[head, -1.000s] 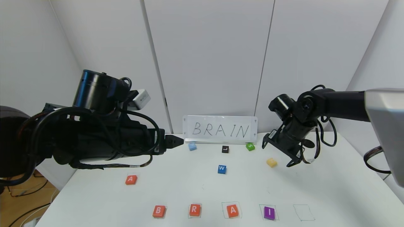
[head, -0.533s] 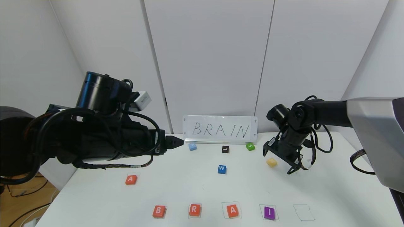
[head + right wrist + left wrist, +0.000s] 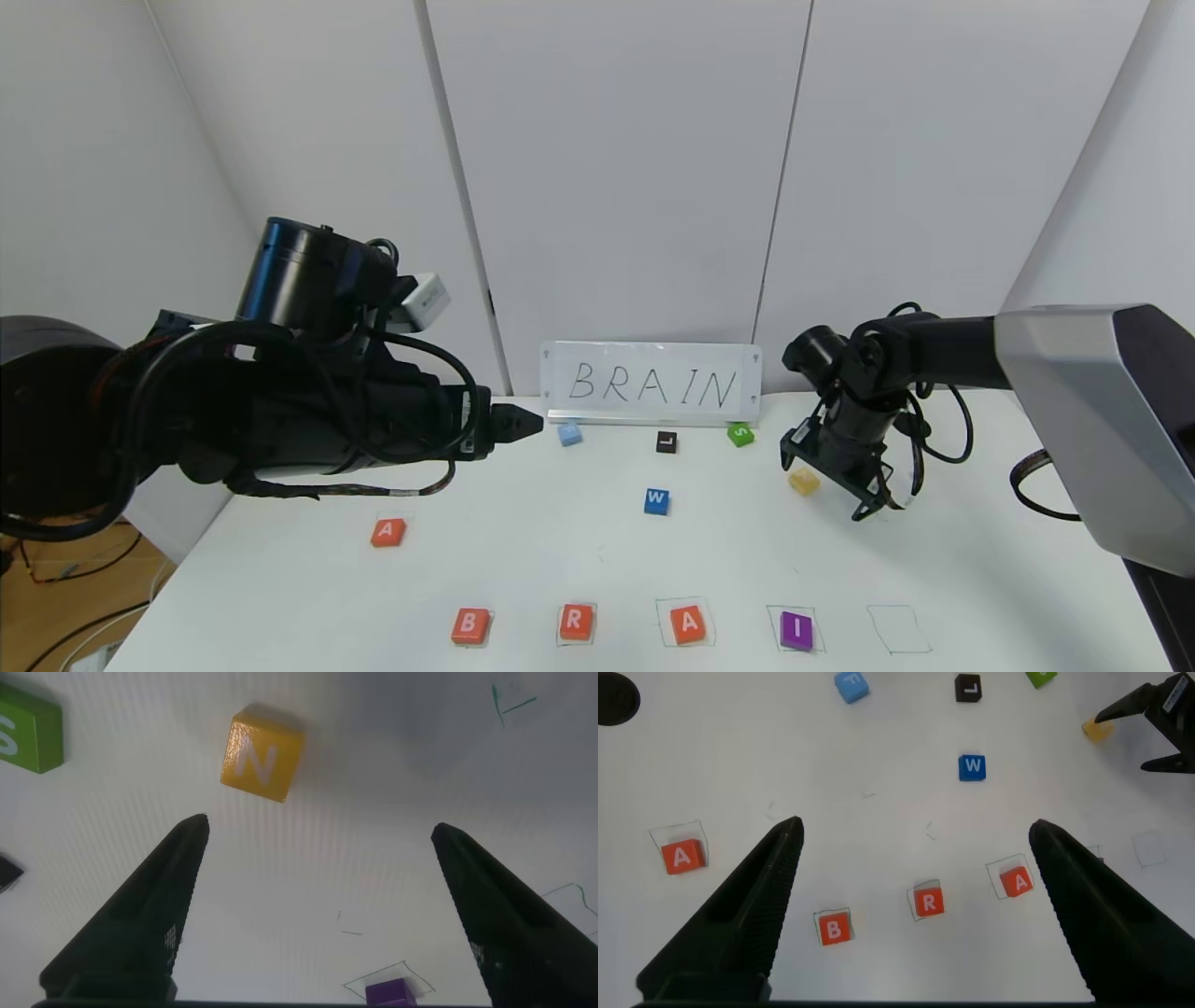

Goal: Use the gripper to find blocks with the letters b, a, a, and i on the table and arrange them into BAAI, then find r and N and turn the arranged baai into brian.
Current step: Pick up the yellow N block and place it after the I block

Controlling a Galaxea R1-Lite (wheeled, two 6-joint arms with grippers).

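On the white table [image 3: 523,551] a front row reads orange B [image 3: 470,625], orange R [image 3: 576,622], orange A [image 3: 688,623], purple I [image 3: 796,630], each in a pen-drawn square. A second orange A [image 3: 388,532] lies apart at the left. The yellow N [image 3: 803,482] lies at the back right. My right gripper [image 3: 826,485] is open and hovers just above and beside it; the right wrist view shows the N [image 3: 263,754] ahead of the open gripper [image 3: 320,826]. My left gripper [image 3: 518,422] is held high at the left, open and empty [image 3: 917,829].
An empty drawn square [image 3: 898,628] lies right of the I. A blue W [image 3: 656,501], black L [image 3: 666,442], green S [image 3: 740,434] and light-blue block [image 3: 569,434] lie before a BRAIN sign [image 3: 651,385] at the back.
My right gripper has come down and to the left, close over the yellow N. My left arm has barely shifted. No block has moved.
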